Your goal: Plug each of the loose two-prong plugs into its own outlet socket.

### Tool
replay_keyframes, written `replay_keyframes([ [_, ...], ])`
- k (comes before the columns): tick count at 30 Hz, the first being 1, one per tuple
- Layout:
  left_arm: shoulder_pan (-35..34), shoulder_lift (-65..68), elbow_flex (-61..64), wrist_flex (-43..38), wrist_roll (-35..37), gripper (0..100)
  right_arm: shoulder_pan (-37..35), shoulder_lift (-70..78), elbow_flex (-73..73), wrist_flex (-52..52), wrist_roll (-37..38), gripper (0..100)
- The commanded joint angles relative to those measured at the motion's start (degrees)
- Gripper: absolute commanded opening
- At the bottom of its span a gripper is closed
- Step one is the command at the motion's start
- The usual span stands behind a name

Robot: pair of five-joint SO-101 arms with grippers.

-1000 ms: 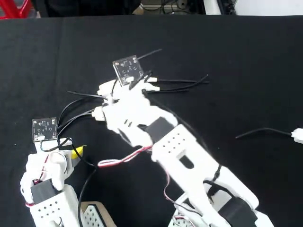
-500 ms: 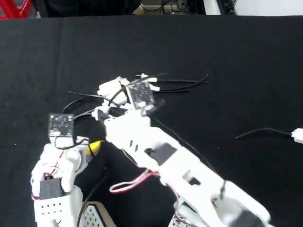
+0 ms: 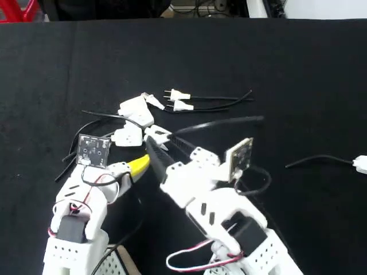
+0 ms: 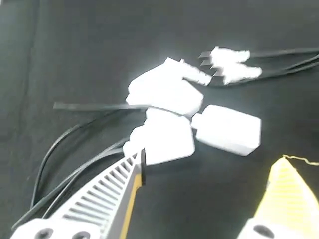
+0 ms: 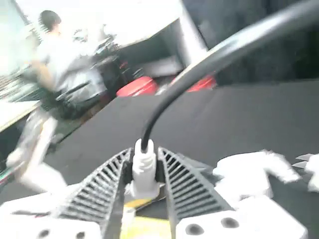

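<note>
Three white outlet sockets (image 3: 136, 107) (image 3: 127, 136) lie left of centre on the black table (image 3: 298, 69). In the left wrist view they are the white blocks (image 4: 164, 89) (image 4: 167, 137). My right gripper (image 5: 145, 153) is shut on a white two-prong plug (image 5: 144, 172), whose black cord (image 5: 209, 64) rises away from it. From above, this plug (image 3: 156, 134) sits just right of the nearest socket, its cord (image 3: 223, 123) trailing right. Two loose plugs (image 3: 178, 94) (image 3: 182, 105) lie beyond. My left gripper (image 4: 212, 159) is open just short of the sockets, its yellow finger (image 3: 137, 165) beside the right arm.
Black cords (image 3: 92, 129) fan out to the left of the sockets. Another white plug (image 3: 360, 164) with its cord lies at the table's right edge. The two arms crowd the near middle. The table's far side is bare.
My right arm has drawn back from over the sockets toward the near edge, uncovering the two loose plugs. My left arm has advanced rightward toward the sockets.
</note>
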Motion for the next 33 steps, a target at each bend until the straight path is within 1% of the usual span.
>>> replay_keyframes([
  [1,4.09,-0.26,-5.67,-1.23,0.88,36,-3.78,0.92,-0.22,0.18,-0.88,1.1],
  [3,3.3,-0.26,-6.55,-1.05,0.88,35,-3.69,4.0,-1.54,0.26,-0.88,1.1],
  [5,0.66,-0.26,-6.73,-1.49,0.97,35,-3.69,7.78,-3.56,1.05,-1.14,1.1],
  [9,-1.8,-0.26,-6.73,-1.49,1.41,35,-5.36,16.48,-9.27,6.24,-1.23,1.1],
  [11,-2.33,-0.26,-6.81,-1.49,3.08,35,-5.1,20.7,-12.7,9.23,-1.14,1.1],
  [14,-3.91,-0.26,-6.81,-1.67,3.52,35,-3.96,25.71,-16.48,12.22,-1.05,1.1],
  [18,-4.18,-0.26,-6.64,-2.29,3.6,35,-4.22,30.81,-18.68,13.1,-1.05,1.1],
  [26,-4.09,-0.26,-6.73,-1.93,3.87,35,-4.4,36.26,-20.53,13.19,-0.88,1.1],
  [30,-4.18,-0.26,-7.43,-1.67,8.26,37,-5.01,39.96,-23.16,16.26,2.11,1.1],
  [33,-5.76,-0.26,-9.98,0.35,10.02,38,-6.51,43.56,-25.27,18.55,2.2,1.1],
])
